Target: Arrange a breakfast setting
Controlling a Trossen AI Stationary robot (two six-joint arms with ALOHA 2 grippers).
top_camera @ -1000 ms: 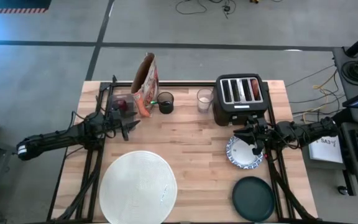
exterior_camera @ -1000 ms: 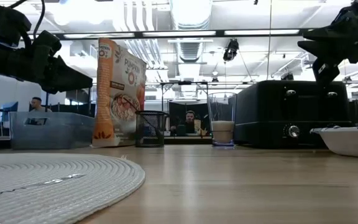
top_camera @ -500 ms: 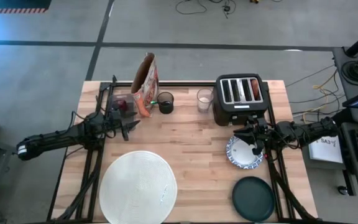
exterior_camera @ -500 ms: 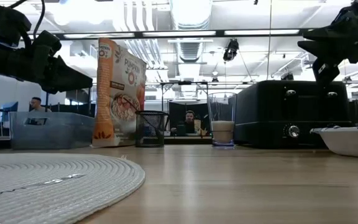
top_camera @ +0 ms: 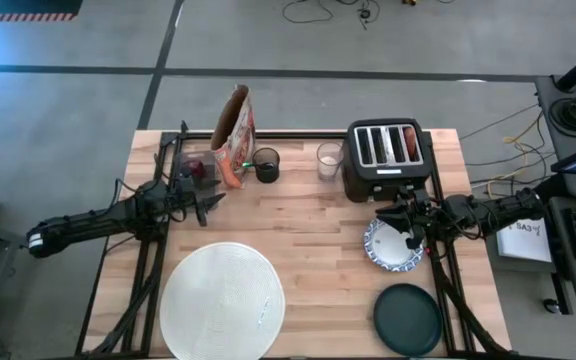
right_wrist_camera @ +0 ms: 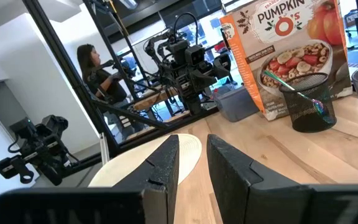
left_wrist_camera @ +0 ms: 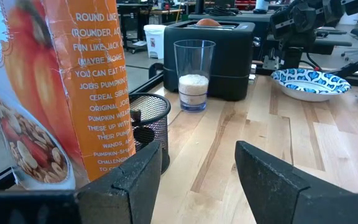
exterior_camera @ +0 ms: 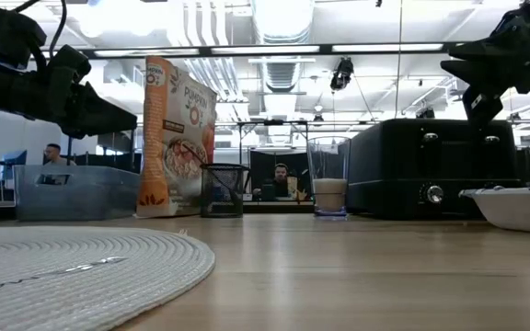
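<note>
The black toaster (top_camera: 388, 158) stands at the far side of the wooden table (top_camera: 308, 225), and I place everything by it. The right gripper (top_camera: 405, 222) hangs just in front of the toaster, above the far rim of the blue-and-white patterned bowl (top_camera: 394, 245). Its two fingers (right_wrist_camera: 232, 177) stand slightly apart with only a narrow gap, and nothing is between them. The bowl rests on the table just in front of the toaster, and the dark green plate (top_camera: 408, 319) lies further toward the near edge, beyond the bowl, apart from it.

The small clear glass (top_camera: 329, 160) stands just beside the toaster on its left, with something white at its bottom. Further left from the toaster is a dark mesh cup (top_camera: 266, 164), then a tall orange cereal box (top_camera: 235, 135). Beyond the box a clear bin (top_camera: 195, 165) holds something dark red; I cannot tell if it is the apple.

The left gripper (top_camera: 204, 203) is far left of the toaster, a little in front of the bin, above the bare wood. Its fingers (left_wrist_camera: 129, 186) are about half open and they hold nothing.

The big round white mat (top_camera: 222, 300) lies at the near edge, well apart from the toaster, toward the left. A thin pale object (top_camera: 264, 310) lies on its right part; it is too small to name surely.
</note>
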